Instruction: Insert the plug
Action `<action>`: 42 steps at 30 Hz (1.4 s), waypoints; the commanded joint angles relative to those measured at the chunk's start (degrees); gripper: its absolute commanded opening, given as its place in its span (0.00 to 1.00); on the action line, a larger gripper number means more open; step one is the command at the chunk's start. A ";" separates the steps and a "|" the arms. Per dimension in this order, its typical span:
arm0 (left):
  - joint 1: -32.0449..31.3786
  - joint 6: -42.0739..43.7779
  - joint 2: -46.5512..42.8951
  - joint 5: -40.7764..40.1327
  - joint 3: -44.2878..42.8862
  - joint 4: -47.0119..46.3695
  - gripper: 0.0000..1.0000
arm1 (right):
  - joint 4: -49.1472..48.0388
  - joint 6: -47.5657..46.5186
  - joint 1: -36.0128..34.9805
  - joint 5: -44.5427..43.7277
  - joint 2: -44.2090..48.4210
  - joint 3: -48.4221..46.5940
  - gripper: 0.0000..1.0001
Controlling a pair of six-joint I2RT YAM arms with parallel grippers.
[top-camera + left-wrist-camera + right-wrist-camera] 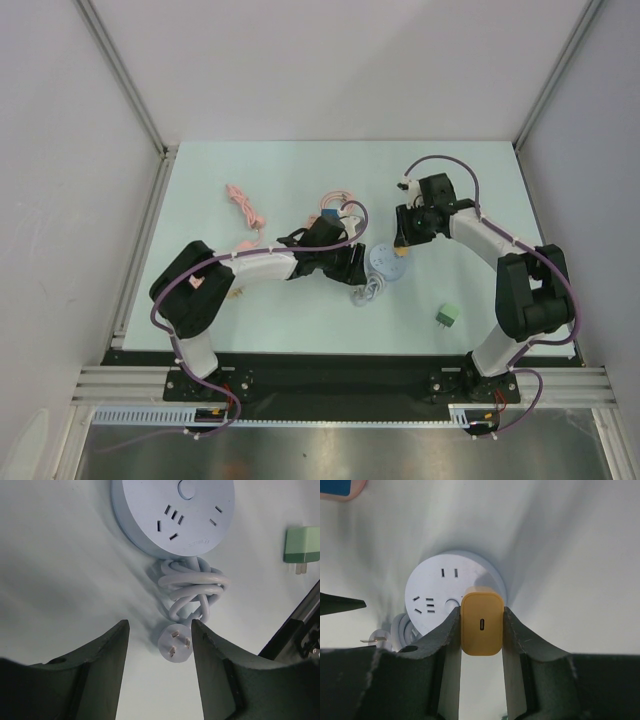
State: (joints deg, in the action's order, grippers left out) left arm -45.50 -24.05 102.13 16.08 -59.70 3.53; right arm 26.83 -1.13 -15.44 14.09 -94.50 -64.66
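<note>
Right wrist view showed the right gripper (481,614) pinching the yellow charger (481,630) by its two flat sides, its USB port facing the lens and its prongs hidden underneath. It hung over the 4 o'clock part of the round socket hub (440,587). Whether the prongs had met any slots could not be told.

To do the step well, I judged that the prongs should be squared to a two-slot pair, such as the one at 12 o'clock on the disc's face. The charger should be kept upright and pressed straight down without twisting. The hub looked light and the table (270,170) smooth, so it might slide or tip under an off-centre push. The left gripper (160,625) was spread wide and held nothing, so it was free to steady the hub.

The hub was a pale, matte plastic disc with a rounded rim, a small round button and crisp dark slots. The charger was a smooth block with softened corners. The hub's cord (192,585) looked rubbery and was bundled in a loose knot at the hub's 6 o'clock in the left wrist view. It ended in a round three-pin plug (175,642) that lay pins-up between the left fingers. Both grippers' fingers were dark, curved and faintly grainy. A green adapter (447,316) sat at the hub's 4 o'clock in the top view, well apart.
</note>
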 commanded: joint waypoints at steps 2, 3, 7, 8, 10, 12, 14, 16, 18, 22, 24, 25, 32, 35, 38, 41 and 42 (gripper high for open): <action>0.49 -0.38 -0.44 -0.43 0.02 -1.51 0.58 | -1.26 -0.55 -0.47 0.77 -0.42 0.33 0.00; 0.58 -0.38 -0.44 -0.43 0.02 -1.60 0.58 | -0.91 -0.63 -0.47 0.68 -0.60 0.33 0.00; 0.58 -0.38 -0.44 -0.52 0.03 -1.60 0.58 | -0.90 -0.63 -0.55 1.55 -0.60 0.77 0.00; 0.58 -0.38 -0.44 -0.43 0.02 -1.60 0.58 | -0.55 -0.63 -0.64 1.47 -0.69 0.42 0.00; 0.58 -0.47 -0.35 -0.26 -0.06 -1.68 0.58 | -0.11 -0.63 -0.82 0.95 -0.25 0.33 0.00; 0.58 -0.56 -0.26 -0.25 -0.06 -1.86 0.58 | 0.07 -0.72 -0.90 0.94 0.19 0.15 0.00; 0.58 -0.64 -0.17 -0.17 -0.06 -1.77 0.58 | 0.42 -0.89 -0.91 1.03 0.19 -0.11 0.00; 0.58 -0.73 -0.17 0.10 -0.06 -1.77 0.58 | 1.03 -1.16 -0.99 0.68 -0.07 -0.20 0.00; 0.58 -0.64 -0.26 0.10 -0.06 -1.95 0.58 | 1.03 -1.42 -1.17 0.24 -0.25 0.24 0.00; 0.50 -0.82 -0.96 -0.17 0.20 -1.95 0.58 | -0.63 -1.60 -2.48 -2.21 -1.21 1.64 0.00; 0.67 -2.22 -2.88 -0.52 0.46 -1.42 0.58 | -0.90 -1.25 -3.89 -4.32 -2.00 2.26 0.00; 1.02 -2.92 -4.03 -0.52 0.90 -1.16 0.58 | -0.90 -0.90 -4.33 -5.11 -2.44 2.96 0.00; 1.64 -1.79 -19.94 -6.49 0.91 4.80 0.61 | -2.30 6.74 -7.49 -10.30 -1.04 8.14 0.00; 2.25 0.14 -25.03 -9.21 0.38 7.62 0.61 | -4.06 10.87 -10.65 -13.82 0.54 11.65 0.00; 3.39 0.94 -28.98 -10.88 1.60 8.51 0.62 | -4.41 14.47 -13.55 -16.28 2.03 12.01 0.00; 4.89 0.68 -31.89 -10.63 3.36 8.69 0.62 | -3.36 18.51 -14.08 -15.76 0.91 12.19 0.00; 5.06 0.67 -32.60 -10.37 3.71 8.69 0.63 | -3.36 19.22 -14.44 -15.76 0.20 12.11 0.00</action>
State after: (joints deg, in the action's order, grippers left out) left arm -41.76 -24.40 71.88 7.35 -57.65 10.17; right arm 16.38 10.70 -27.66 -3.01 -90.06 -55.90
